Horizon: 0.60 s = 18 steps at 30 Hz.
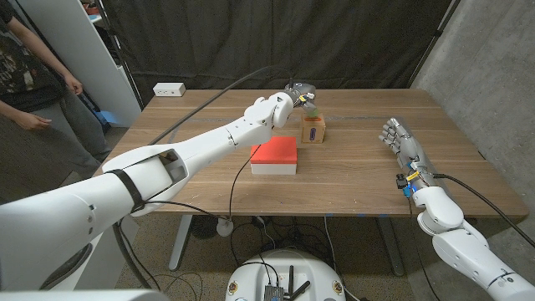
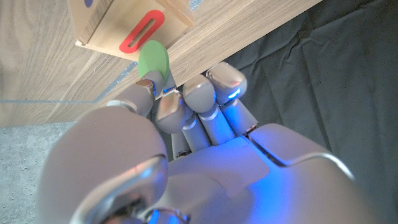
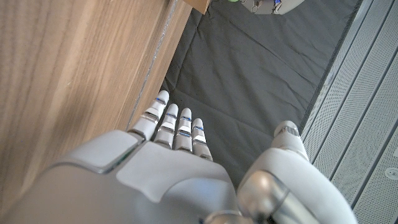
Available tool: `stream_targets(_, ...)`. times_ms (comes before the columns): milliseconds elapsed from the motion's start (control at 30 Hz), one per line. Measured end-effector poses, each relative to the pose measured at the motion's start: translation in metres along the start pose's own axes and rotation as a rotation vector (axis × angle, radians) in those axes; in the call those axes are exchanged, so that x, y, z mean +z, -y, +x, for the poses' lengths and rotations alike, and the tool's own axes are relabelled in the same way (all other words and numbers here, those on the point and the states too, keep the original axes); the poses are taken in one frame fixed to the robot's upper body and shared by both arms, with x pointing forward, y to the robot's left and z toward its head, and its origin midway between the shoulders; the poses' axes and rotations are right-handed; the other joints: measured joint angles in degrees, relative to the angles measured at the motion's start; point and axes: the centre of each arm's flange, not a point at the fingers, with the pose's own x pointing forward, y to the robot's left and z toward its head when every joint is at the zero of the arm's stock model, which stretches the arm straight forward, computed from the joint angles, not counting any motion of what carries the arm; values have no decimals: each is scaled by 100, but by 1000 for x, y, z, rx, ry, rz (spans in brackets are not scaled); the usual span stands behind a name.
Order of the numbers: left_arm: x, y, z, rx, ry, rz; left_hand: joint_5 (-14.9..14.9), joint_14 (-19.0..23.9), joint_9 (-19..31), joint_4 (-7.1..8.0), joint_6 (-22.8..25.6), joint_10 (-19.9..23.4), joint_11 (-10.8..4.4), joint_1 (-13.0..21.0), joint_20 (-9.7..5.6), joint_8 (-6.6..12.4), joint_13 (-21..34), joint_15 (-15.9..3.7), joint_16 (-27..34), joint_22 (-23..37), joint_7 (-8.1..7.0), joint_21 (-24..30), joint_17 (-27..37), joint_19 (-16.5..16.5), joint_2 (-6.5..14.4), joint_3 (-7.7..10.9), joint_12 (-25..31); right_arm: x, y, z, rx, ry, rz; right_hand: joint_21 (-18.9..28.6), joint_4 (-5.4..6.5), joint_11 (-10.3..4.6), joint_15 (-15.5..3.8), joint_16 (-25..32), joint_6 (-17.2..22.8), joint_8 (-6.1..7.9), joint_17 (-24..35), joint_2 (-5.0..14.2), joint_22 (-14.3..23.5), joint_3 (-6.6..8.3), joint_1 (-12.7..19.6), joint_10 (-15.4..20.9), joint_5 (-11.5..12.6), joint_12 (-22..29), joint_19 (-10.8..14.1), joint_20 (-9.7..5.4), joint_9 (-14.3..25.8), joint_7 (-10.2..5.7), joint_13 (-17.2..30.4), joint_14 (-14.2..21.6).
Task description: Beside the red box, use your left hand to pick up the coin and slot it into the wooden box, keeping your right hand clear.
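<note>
Left hand [image 1: 299,94] pinches the round green coin [image 2: 153,60] just off the red-ringed slot [image 2: 143,30] on the small wooden box [image 1: 313,130], upper centre of frame, behind the flat red box [image 1: 275,155]. Risk, as I judge it: coin tilted against the slot, catching the rim or slipping free. Right hand [image 1: 399,142] at right edge, fingers straight, holding nothing.

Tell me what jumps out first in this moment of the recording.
The long white left arm reaches across the table, its left hand pinching a green coin just by the red slot of the wooden box. The bright red box lies beside it at mid-table, while the right hand waits near the right edge.
</note>
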Motion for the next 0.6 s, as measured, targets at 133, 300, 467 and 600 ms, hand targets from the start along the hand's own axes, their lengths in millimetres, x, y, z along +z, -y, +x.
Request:
stream_targets(133, 0, 2, 1, -4, 1, -1, 0, 0, 0, 0, 0, 0, 0, 0, 0, 0, -4, 0, 0, 0, 0, 0, 14, 0, 0, 0, 0, -1, 0, 0, -1, -1, 1, 0, 0, 0, 0, 0, 0, 0, 0, 0, 0, 0, 0, 0, 0, 0, 0, 0, 0, 0, 0, 0)
stream_targets(300, 0, 5, 1, -9, 2, -3, -1, 0, 0, 0, 0, -15, -15, -2, 0, 0, -10, 0, 0, 0, 0, 0, 10, 0, -2, 0, 0, -1, 0, 1, -4, -1, 0, 0, 0, 0, 0, 0, 0, 0, 1, 0, 0, 0, 0, 0, 0, 0, 0, 0, 0, 0, 0, 0)
stream_targets(467, 1, 6, 2, -11, 4, -2, -3, 0, 0, 0, 0, -15, -15, -8, 0, 0, -15, 0, 0, 0, 0, 0, 10, 0, -8, 0, 0, -2, 1, 1, -5, -1, 0, 0, 0, 0, 0, 0, 0, 0, 0, 0, 0, 0, 0, 0, 0, 0, 0, 0, 0, 0, 0, 0)
stream_targets(600, 1, 7, 3, -12, 5, -2, -4, 0, 0, 0, 1, -15, -15, -7, 0, 0, -6, 0, 0, 0, 0, 0, 10, 0, -7, 0, 0, -2, 1, 0, -6, -2, 0, 0, 0, 0, 0, 0, 0, 0, 1, 0, 0, 0, 0, 0, 0, 0, 0, 0, 0, 0, 0, 0)
